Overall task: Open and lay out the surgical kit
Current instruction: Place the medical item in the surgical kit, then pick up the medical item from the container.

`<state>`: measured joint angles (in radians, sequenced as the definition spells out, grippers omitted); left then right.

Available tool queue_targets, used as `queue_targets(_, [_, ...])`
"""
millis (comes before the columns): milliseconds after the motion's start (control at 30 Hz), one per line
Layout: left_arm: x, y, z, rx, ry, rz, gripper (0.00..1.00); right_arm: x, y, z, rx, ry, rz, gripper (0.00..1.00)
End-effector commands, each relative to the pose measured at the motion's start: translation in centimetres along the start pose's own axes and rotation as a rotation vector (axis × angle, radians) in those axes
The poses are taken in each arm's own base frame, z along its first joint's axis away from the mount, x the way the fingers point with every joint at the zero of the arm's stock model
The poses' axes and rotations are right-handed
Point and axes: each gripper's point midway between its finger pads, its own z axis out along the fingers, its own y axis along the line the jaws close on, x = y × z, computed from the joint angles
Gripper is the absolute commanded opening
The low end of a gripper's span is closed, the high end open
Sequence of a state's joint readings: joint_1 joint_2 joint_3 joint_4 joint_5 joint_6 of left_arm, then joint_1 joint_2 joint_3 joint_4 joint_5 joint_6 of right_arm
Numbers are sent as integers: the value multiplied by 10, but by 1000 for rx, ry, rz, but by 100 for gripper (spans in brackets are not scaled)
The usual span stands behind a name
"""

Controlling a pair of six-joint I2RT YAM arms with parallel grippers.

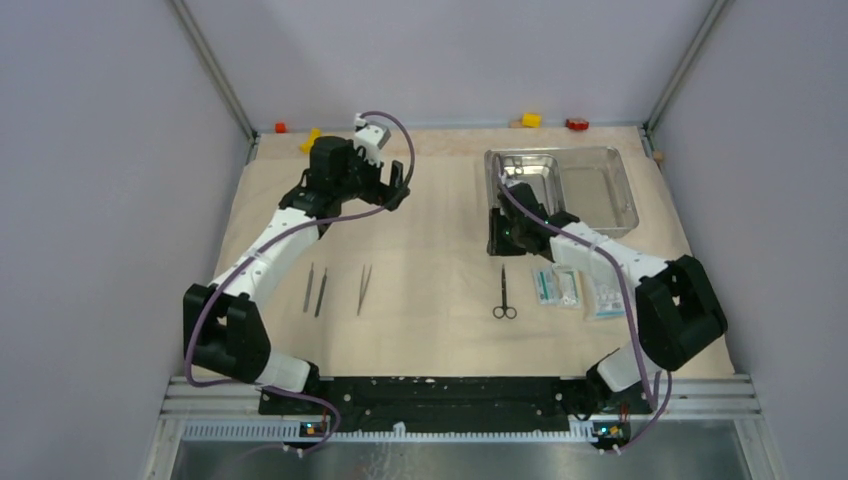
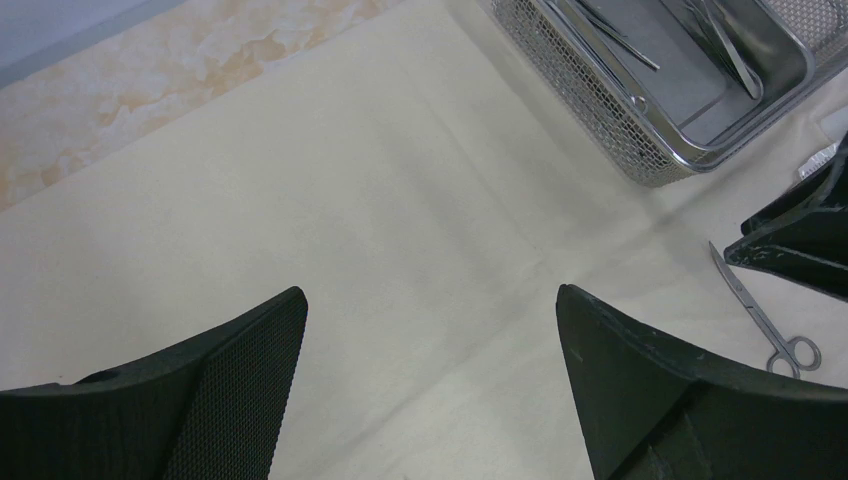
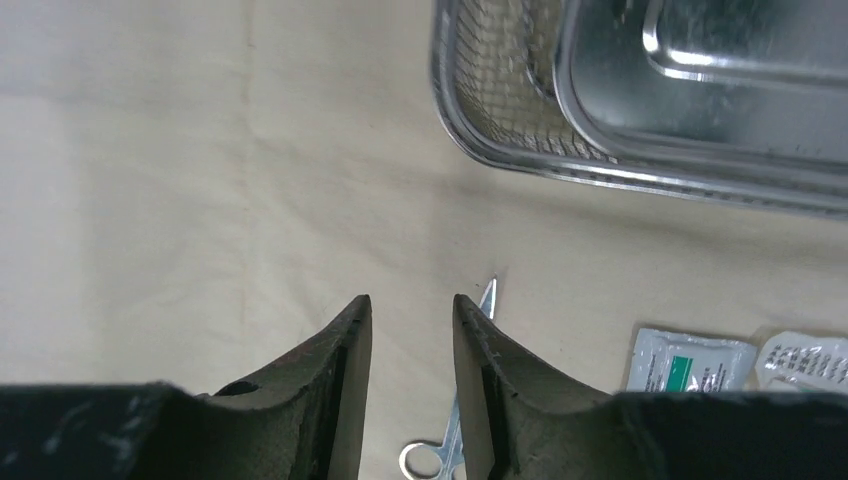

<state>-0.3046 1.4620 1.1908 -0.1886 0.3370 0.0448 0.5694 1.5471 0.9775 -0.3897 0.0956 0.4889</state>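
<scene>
While both arms are reaching out over the worktop (image 1: 450,138), the beige cloth wrap (image 1: 430,250) is lying spread flat across it. From where I am standing, the shiny rectangular steel tray (image 1: 600,185) is sitting at about two o'clock on the cloth, in the left end of a larger wire-mesh basket (image 2: 590,95). The thin metal scissors (image 1: 504,293) are lying at about five o'clock, handles toward the arms' bases, and the small white-and-teal sealed packets (image 1: 556,286) are lying just beside them at their three o'clock. Over at eight o'clock, two slim metal forceps (image 1: 321,292) and the thin metal tweezers (image 1: 364,289) are lying side by side. The right tool (image 3: 410,305) is hanging over the scissors' tip with its jaws a little apart and nothing between them. The left tool (image 2: 430,295) is hovering at eleven o'clock over bare cloth, jaws spread wide and gripping nothing.
</scene>
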Motion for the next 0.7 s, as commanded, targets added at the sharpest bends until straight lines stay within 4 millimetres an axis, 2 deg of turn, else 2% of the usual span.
queue_targets(0, [-28,1,-22,-38,-77,50,99,-74,43,-56,-167,-228,-149,36])
queue_targets(133, [-37,2,-28,-49,-76,48,99,-115,37,-79,-127,-335,-234,43])
queue_targets(300, [-46,-3,-31,-29,-60,34,99,-154,17,-77,-86,-353,-298,47])
queue_targets(433, [-56,-11,-32,19,-70,47,99,-182,-14,-56,-41,-328,-274,46])
queue_targets(467, [-59,-12,-32,26,-77,55,99,-188,-27,-45,-15,-313,-273,46])
queue_targets(667, [-66,-11,-26,43,-99,108,99,-215,-63,1,70,-246,-338,46])
